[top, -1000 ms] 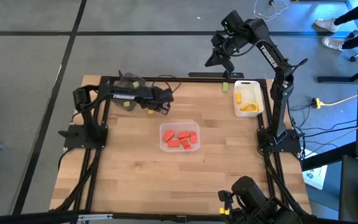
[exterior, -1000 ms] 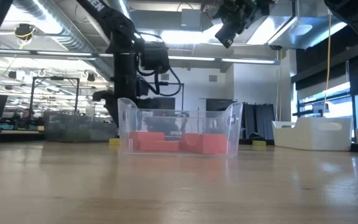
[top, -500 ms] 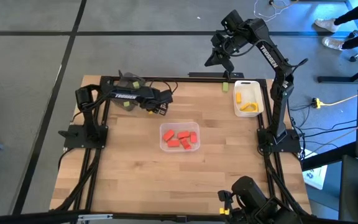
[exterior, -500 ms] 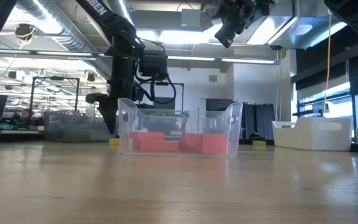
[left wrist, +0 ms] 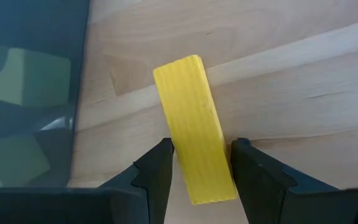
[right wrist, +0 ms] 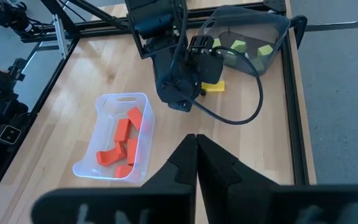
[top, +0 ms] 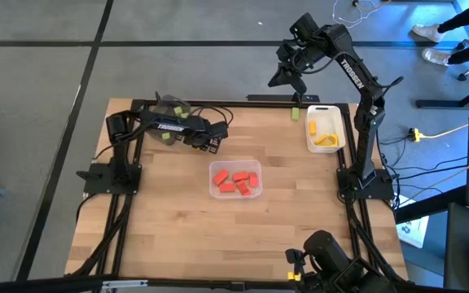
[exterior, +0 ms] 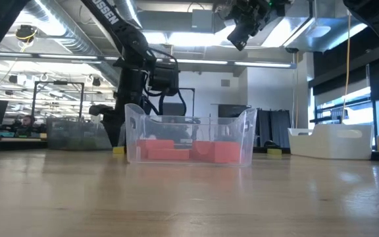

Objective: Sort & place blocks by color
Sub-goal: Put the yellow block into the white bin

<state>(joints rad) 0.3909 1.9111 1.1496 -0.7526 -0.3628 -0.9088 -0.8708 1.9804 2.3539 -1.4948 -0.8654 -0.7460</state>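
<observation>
The left gripper [left wrist: 197, 165] is reaching low over the far left part of the worktop [top: 177, 236], just beside the dark tray [top: 167, 106] at the far left corner. Its fingers [left wrist: 157, 171] are standing narrowly apart on either side of a long yellow block [left wrist: 194, 127] that is lying flat on the wood; in the left wrist view the pads are sitting right at the block's long sides, though it is hard to tell whether they are pressing it. In the right wrist view the same yellow block [right wrist: 214, 86] is poking out from under the left arm's gripper, next to the dark tray [right wrist: 253, 22], which is holding several light green blocks [right wrist: 238, 45].

The red blocks [top: 236, 181] are lying together in the clear tray [top: 215, 191] near the middle of the worktop; in the low view they are showing through its clear wall [exterior: 245, 131] as a red band [exterior: 189, 151]. More yellow blocks [top: 325, 140] are lying in the white tray [top: 309, 142] at the far right edge. One small light green piece [top: 295, 113] is sitting on the worktop's far edge, just beside the white tray.

The right gripper [top: 286, 75] is hanging high above the far right side, beyond the worktop's edge, well apart from every tray. Its fingers [right wrist: 185, 158] are pressing together with no gap and nothing between them.
</observation>
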